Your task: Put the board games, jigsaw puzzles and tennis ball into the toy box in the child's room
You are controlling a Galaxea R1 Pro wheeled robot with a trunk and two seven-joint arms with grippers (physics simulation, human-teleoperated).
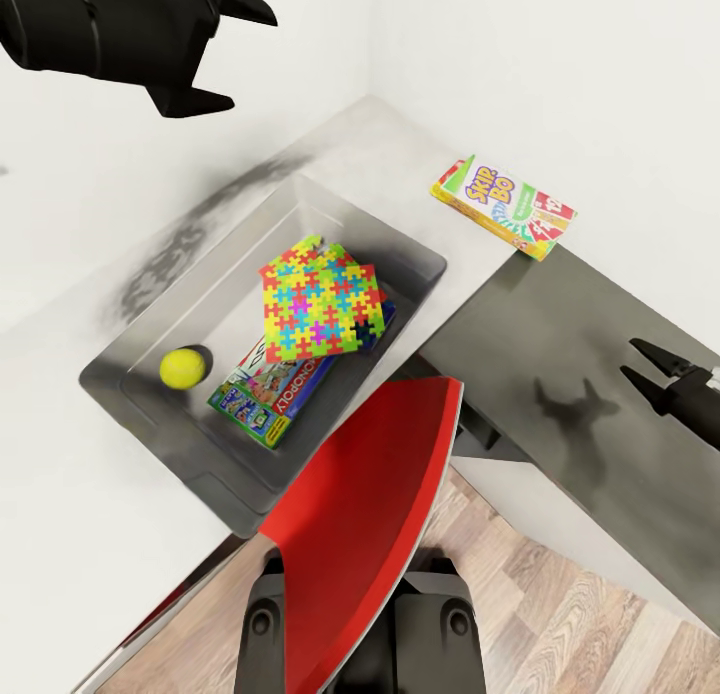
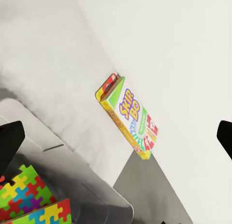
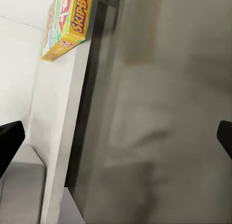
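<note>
The grey toy box (image 1: 235, 264) sits on the pale table (image 1: 80, 544). Inside it lie the multicoloured jigsaw puzzles (image 1: 320, 299), the yellow tennis ball (image 1: 181, 368) and a green Monopoly board game (image 1: 272, 392); a blue box edge (image 1: 385, 320) peeks from under the jigsaw. A yellow-green-red Skip-Bo board game (image 1: 505, 206) lies on the table by the wall, outside the box. My left gripper (image 1: 235, 54) hangs open, high above the table's far left. My right gripper (image 1: 632, 359) is open over the dark table section (image 1: 560, 324). The left wrist view faces the Skip-Bo box (image 2: 130, 118).
A red chair (image 1: 370, 534) stands right in front of the toy box, against the table's inner corner. Wooden floor (image 1: 560, 614) shows below the desk edge. White walls close in behind the table. The right wrist view has the Skip-Bo box (image 3: 65, 21) at its edge.
</note>
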